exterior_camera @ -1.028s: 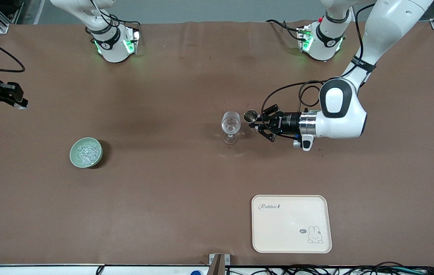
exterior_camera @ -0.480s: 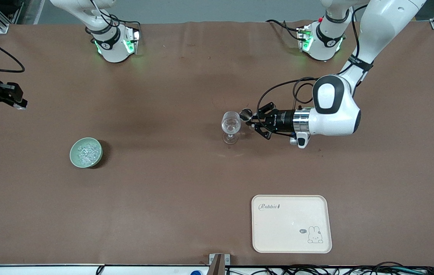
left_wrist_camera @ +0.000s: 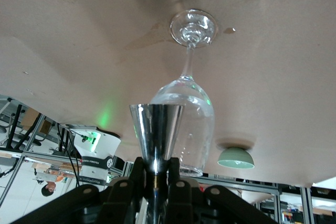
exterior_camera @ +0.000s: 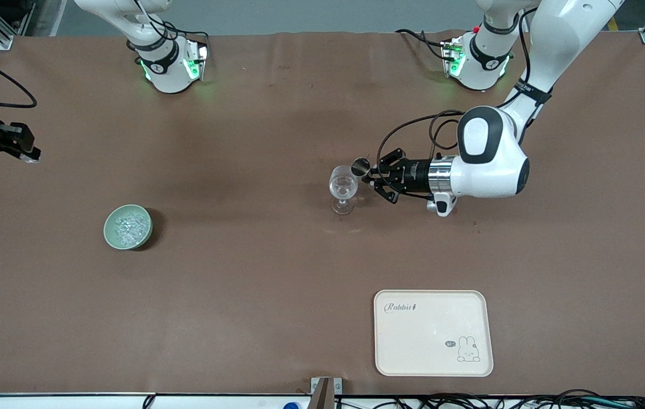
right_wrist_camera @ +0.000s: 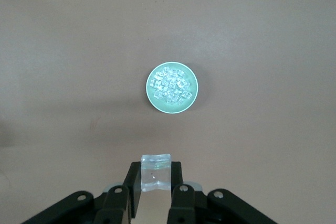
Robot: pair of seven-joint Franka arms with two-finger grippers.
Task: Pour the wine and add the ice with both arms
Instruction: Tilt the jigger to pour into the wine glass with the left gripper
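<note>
A clear wine glass (exterior_camera: 343, 184) stands upright mid-table; it also shows in the left wrist view (left_wrist_camera: 189, 108). My left gripper (exterior_camera: 369, 175) is shut on the stem of a small shiny metal measuring cup (exterior_camera: 361, 166), held level right beside the glass's rim (left_wrist_camera: 156, 129). A green bowl (exterior_camera: 111, 238) holds the heap of ice (exterior_camera: 127, 225), toward the right arm's end. My right gripper (exterior_camera: 29, 152) hangs over that end of the table, shut on one clear ice cube (right_wrist_camera: 155, 171), with the bowl (right_wrist_camera: 152, 98) and ice heap (right_wrist_camera: 170, 85) ahead of it.
A cream tray (exterior_camera: 433, 332) with a rabbit print lies near the front camera's edge, toward the left arm's end. The two arm bases (exterior_camera: 171, 68) (exterior_camera: 478, 65) stand along the table's robot edge. A brown mat covers the table.
My left gripper has carried the metal cup toward the wine glass, up to its rim. The right gripper, the bowl and the glass have stayed put.
</note>
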